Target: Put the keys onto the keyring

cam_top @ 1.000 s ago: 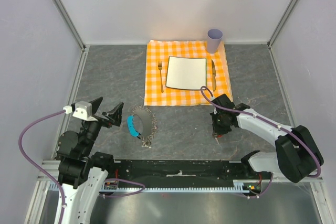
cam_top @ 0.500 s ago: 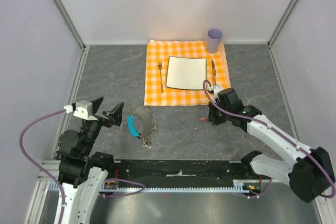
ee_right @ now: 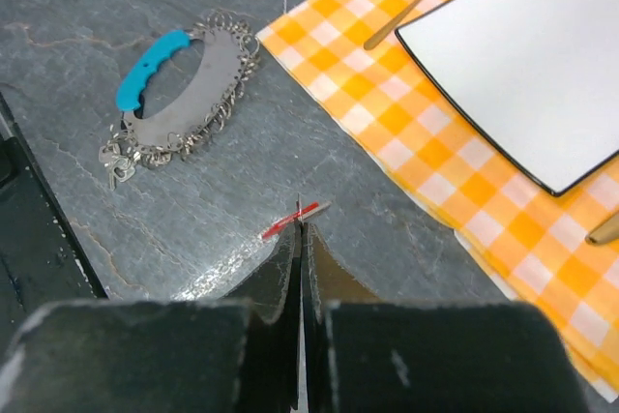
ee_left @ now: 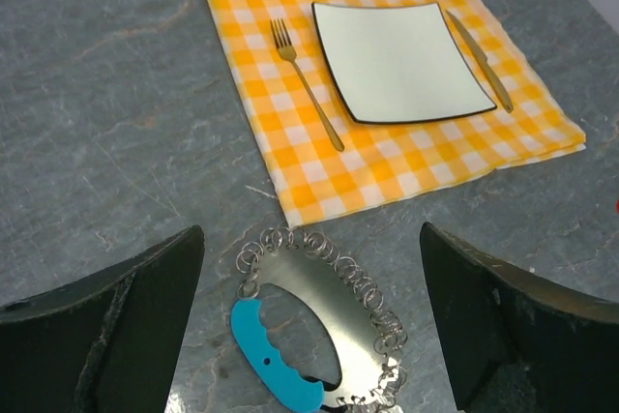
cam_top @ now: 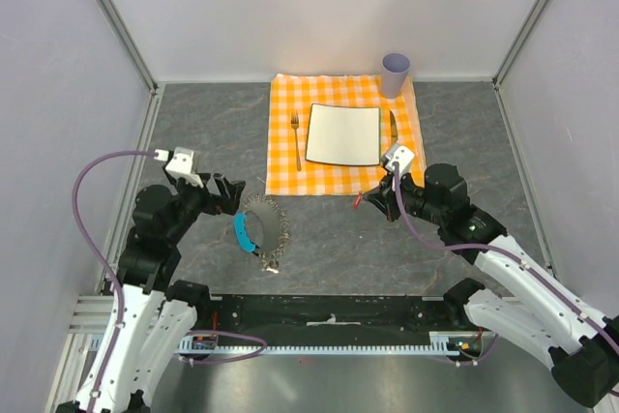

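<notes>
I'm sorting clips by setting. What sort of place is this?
Likely a robot test cell, not a home: plain walls enclose a table, the left arm and right arm are bolted at its near edge, and the cloth with plate looks staged.

The left arm (cam_top: 155,231), black with white lower links, rises from its near-left base and leans right. The left gripper (cam_top: 225,194) points right, its two black fingers spread wide apart. The right arm (cam_top: 503,260) stretches from the near right towards the left. The right gripper (cam_top: 370,203) is pressed fully together, its tips pinching a tiny red-headed key (ee_right: 282,229).
</notes>
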